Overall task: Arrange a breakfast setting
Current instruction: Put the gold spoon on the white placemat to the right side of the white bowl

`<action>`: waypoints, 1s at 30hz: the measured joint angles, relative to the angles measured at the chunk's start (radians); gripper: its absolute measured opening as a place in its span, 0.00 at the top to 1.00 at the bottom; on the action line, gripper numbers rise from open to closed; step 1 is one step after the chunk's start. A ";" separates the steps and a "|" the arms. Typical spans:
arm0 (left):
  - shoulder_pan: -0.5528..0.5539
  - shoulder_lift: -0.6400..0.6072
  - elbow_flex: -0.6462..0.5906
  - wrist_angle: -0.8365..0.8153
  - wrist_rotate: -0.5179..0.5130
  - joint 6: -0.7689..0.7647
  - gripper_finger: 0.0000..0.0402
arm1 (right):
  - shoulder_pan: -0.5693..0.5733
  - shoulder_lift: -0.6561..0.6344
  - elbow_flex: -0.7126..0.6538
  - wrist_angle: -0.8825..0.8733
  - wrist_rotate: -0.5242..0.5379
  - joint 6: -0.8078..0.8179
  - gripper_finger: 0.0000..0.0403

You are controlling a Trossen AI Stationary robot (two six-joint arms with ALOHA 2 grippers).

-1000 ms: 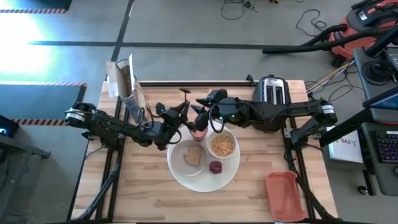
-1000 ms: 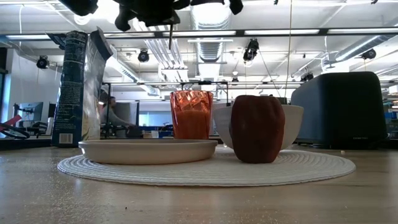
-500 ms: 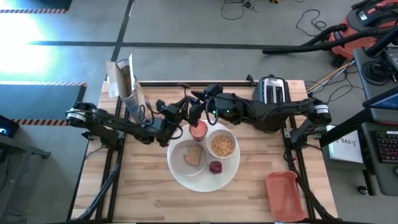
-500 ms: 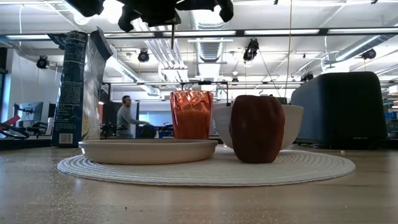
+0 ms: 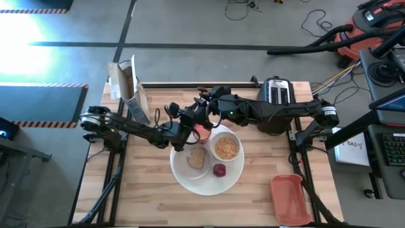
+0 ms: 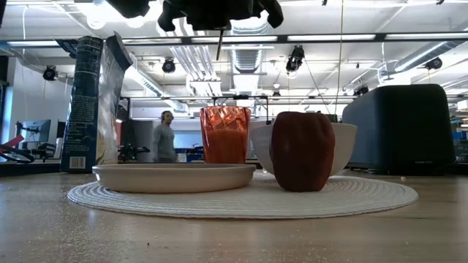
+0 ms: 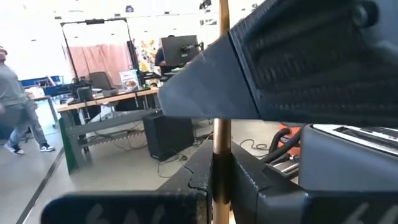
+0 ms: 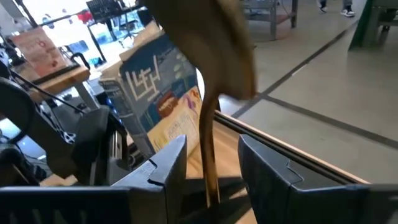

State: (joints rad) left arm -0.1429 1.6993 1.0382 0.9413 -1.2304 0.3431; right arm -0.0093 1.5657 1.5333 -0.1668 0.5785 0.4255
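Wooden counter (image 5: 152, 190) | your plate (image 5: 235, 174), bowl (image 5: 226, 147), toast (image 5: 197, 158), fruit (image 5: 219, 170), cup (image 5: 202, 132) set | left fingers (image 7: 249, 186) clamp spoon (image 7: 221, 93); right fingers (image 8: 261, 168) half-open around it | placing remains.

Cereal box (image 5: 128, 88) upright at table's back-left corner; black toaster (image 5: 276, 92) back-right; pink tray (image 5: 290, 199) front-right

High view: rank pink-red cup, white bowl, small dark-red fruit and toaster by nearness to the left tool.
From the left tool, which grips the gold spoon:
1. Pink-red cup, right beside it.
2. White bowl, on the large plate's right.
3. Small dark-red fruit, on the plate's near edge.
4. Toaster, at the far right.
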 joint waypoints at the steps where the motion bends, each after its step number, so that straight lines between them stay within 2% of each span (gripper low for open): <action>1: 0.001 -0.001 0.000 0.000 0.000 0.000 0.97 | 0.000 -0.001 0.000 0.003 0.000 0.000 0.68; 12: 0.014 -0.007 0.000 0.001 -0.009 0.000 0.97 | 0.000 -0.004 0.000 0.025 0.001 -0.018 0.75; 21: 0.014 -0.008 0.000 0.001 0.011 -0.010 0.97 | -0.007 -0.004 0.000 0.025 -0.002 -0.027 0.77; 24: 0.013 -0.008 0.000 0.001 0.041 -0.020 0.97 | -0.018 -0.004 0.000 0.024 -0.023 -0.043 0.83; 27: 0.013 -0.008 0.000 0.001 0.078 -0.036 0.97 | -0.030 -0.004 0.000 0.025 -0.074 -0.061 0.94; 30: 0.013 -0.008 -0.001 0.000 0.077 -0.038 0.97 | -0.039 -0.004 0.000 0.023 -0.087 -0.086 0.97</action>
State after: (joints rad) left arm -0.1299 1.6917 1.0374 0.9416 -1.1530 0.3054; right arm -0.0482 1.5612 1.5333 -0.1435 0.4913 0.3398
